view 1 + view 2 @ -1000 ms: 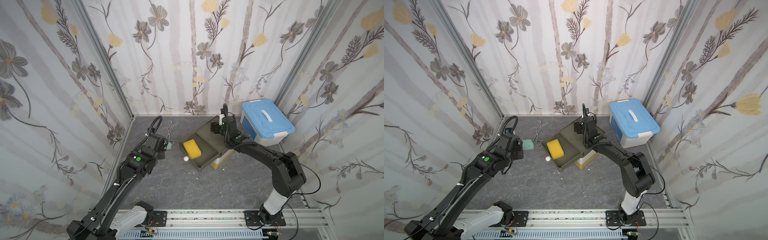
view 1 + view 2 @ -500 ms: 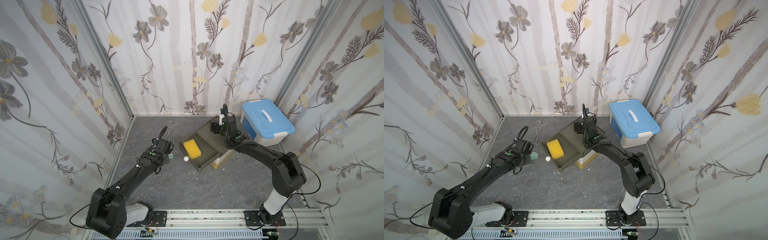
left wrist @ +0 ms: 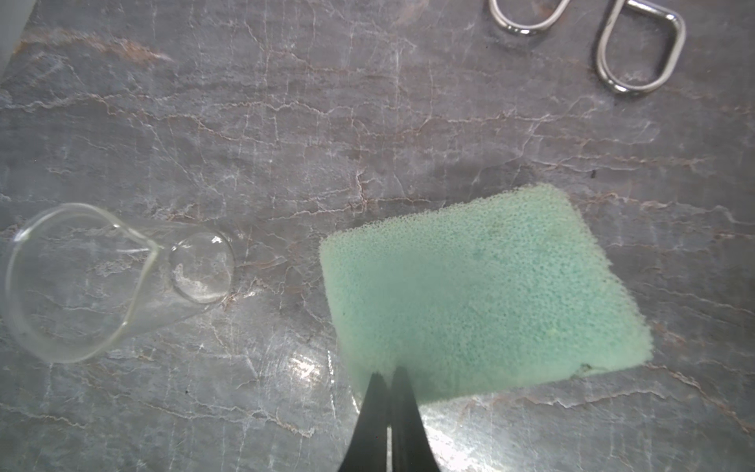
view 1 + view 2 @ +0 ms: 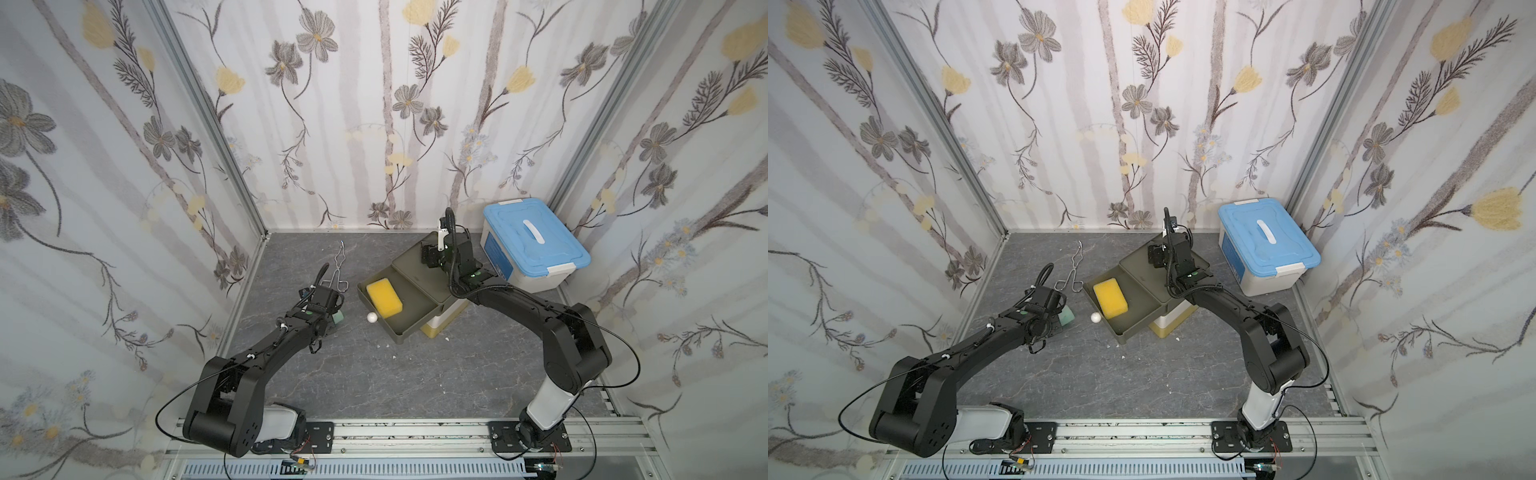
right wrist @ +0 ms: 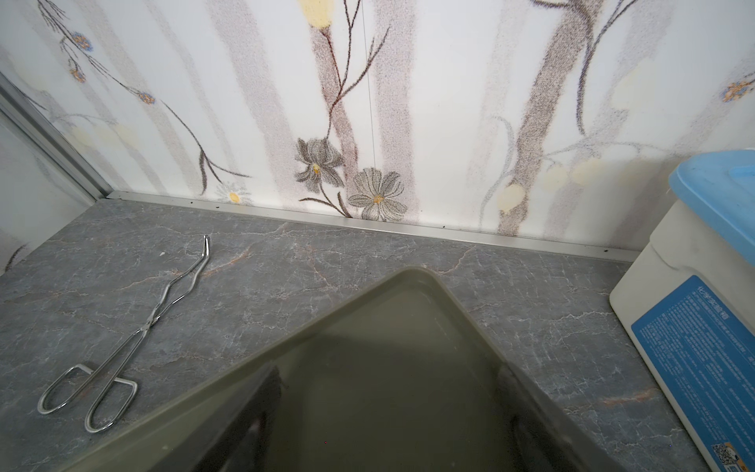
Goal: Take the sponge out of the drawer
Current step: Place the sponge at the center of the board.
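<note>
Sponge [image 4: 384, 295], yellow, lies in the open drawer [image 4: 415, 309], while the left gripper [image 3: 390, 380] is clenched with its tips at a green sponge's [image 3: 482, 294] edge, grip on it unclear, and the right gripper [image 5: 388, 376] hangs released and empty over the cabinet [image 5: 388, 327].
</note>
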Robot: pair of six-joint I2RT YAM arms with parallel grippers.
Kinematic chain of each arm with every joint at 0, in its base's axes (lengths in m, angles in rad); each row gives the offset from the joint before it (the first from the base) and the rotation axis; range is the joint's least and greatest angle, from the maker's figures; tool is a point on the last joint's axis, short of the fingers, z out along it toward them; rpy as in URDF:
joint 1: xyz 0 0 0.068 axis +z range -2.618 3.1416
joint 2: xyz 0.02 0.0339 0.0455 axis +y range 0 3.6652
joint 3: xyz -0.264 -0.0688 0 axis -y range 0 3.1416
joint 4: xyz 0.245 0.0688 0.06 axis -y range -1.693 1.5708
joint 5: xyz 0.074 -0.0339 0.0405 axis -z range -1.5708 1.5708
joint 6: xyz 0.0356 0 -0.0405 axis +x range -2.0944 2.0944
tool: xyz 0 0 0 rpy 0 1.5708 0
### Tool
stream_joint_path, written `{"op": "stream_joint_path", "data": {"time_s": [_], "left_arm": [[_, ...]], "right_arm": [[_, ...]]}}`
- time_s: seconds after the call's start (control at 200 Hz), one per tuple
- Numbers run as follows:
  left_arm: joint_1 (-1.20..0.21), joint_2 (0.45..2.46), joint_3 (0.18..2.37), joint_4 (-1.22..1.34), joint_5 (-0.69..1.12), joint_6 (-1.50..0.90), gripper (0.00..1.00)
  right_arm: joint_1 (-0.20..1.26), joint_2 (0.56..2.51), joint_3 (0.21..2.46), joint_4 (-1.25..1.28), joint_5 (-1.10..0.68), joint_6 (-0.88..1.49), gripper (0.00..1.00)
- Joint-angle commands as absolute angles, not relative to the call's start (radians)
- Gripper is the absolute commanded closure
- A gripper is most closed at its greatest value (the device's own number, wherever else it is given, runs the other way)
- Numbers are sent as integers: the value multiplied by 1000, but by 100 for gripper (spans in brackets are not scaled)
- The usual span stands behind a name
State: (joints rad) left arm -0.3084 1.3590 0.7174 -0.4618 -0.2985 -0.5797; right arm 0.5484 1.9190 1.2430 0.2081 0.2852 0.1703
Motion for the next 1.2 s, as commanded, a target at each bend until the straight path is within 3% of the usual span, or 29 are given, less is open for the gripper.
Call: {"op": "stream_joint_path", "data": {"time_s": [0.0, 0.09, 0.41, 0.585, 0.759, 1.059, 1.194], "left_arm": [[-306, 1373, 712, -458, -315, -597, 95], [-305, 1376, 709, -457, -321, -595, 80], [-303, 1377, 718, -480, -313, -600, 67], [-303, 1307, 679, -488, -295, -631, 49], [-304, 1280, 650, -492, -269, -644, 1], [-305, 1200, 538, -270, -54, -715, 0], [-305, 1163, 553, -267, -42, -713, 0]], "right_arm": [[544, 1959, 1224, -84, 212, 268, 16], [543, 1962, 1229, -86, 212, 267, 16], [545, 1969, 1241, -97, 213, 263, 16], [544, 1973, 1246, -101, 216, 262, 16], [544, 1976, 1255, -106, 220, 262, 18], [542, 1984, 1253, -103, 225, 265, 18], [541, 1987, 1253, -106, 232, 264, 18]]}}
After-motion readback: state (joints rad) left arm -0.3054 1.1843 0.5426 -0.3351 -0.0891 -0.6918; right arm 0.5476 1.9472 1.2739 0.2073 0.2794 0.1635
